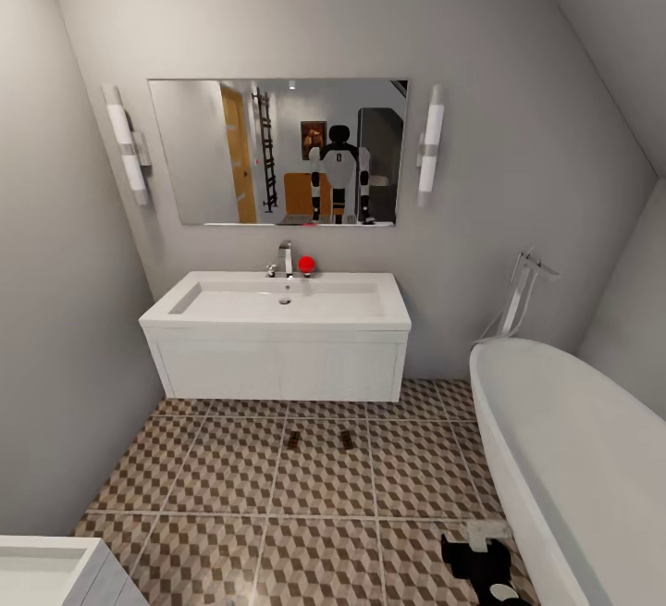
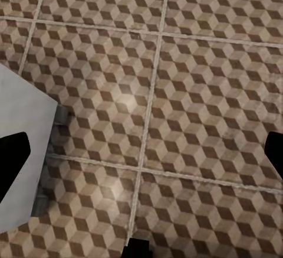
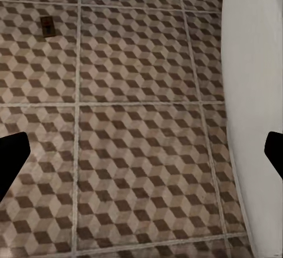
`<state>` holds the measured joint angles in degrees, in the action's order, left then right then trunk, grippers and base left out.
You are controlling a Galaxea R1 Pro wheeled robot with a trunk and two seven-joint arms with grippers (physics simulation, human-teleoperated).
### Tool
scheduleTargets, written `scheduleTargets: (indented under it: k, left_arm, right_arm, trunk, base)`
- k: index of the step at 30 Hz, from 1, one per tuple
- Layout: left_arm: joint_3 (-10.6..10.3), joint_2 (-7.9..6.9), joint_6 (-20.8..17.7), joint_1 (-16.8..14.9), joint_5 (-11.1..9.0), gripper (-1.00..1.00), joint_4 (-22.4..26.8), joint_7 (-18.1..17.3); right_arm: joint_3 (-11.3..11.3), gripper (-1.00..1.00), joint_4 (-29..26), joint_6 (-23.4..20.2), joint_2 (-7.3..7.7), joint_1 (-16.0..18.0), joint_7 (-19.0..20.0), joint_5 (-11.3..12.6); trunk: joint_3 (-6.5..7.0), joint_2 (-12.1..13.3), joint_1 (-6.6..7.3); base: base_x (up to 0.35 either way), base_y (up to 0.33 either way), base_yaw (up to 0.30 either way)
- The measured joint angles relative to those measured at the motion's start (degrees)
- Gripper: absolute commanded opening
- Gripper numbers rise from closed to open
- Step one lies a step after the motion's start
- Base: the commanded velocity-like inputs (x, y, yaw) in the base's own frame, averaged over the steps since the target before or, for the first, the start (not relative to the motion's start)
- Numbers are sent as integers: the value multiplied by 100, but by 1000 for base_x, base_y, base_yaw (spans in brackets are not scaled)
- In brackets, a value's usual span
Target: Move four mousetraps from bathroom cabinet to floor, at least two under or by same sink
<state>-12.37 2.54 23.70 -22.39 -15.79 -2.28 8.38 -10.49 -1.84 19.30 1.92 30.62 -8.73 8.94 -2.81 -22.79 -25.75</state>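
**Two traps down by the vanity, both arms hanging empty**

Straight ahead, the bathroom sink sits against the far wall, wide white basin on its wall-hung vanity, chrome faucet at the back and a small red object just beside it. Above it the mirror throws back the robot's own reflection, with a tube lamp on either side.

Down on the bathroom floor, those cube-patterned tiles, two mousetraps lie just in front of the vanity: the left mousetrap and the right mousetrap, near each other but apart, both flat on the same tile row. They are too small here to make out the wire parts.

The white bathtub curves along the right side. A second white vanity corner pokes in at the lower left. A dark part of the robot shows low down beside the tub.

The left gripper points at bare tile, fingers spread wide to either edge of its wrist view, nothing between them; a pale grey panel lies beside it.

The right gripper is likewise wide apart and empty over the tiles, with the tub wall alongside, and one mousetrap lying well off on the floor.
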Motion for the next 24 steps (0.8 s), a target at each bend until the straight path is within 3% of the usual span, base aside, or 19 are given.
scheduleTargets:
  k: [11,18,24]
  left_arm:
    - [-25,-223,10,0,-26,100,-55,-7]
    - [-38,-232,18,39,-29,100,-179,-37]
    - [-39,-247,38,317,-24,100,-196,-49]
  right_arm:
    - [-21,100,63,-29,52,-30,92,100]
    - [-24,100,77,0,125,-512,604,108]
    - [-25,100,81,223,139,-918,752,109]
  trunk:
    - [0,0,0]
    - [-1,0,0]
    - [-1,-1,0]
  base:
    - [0,0,0]
    - [0,0,0]
    - [0,0,0]
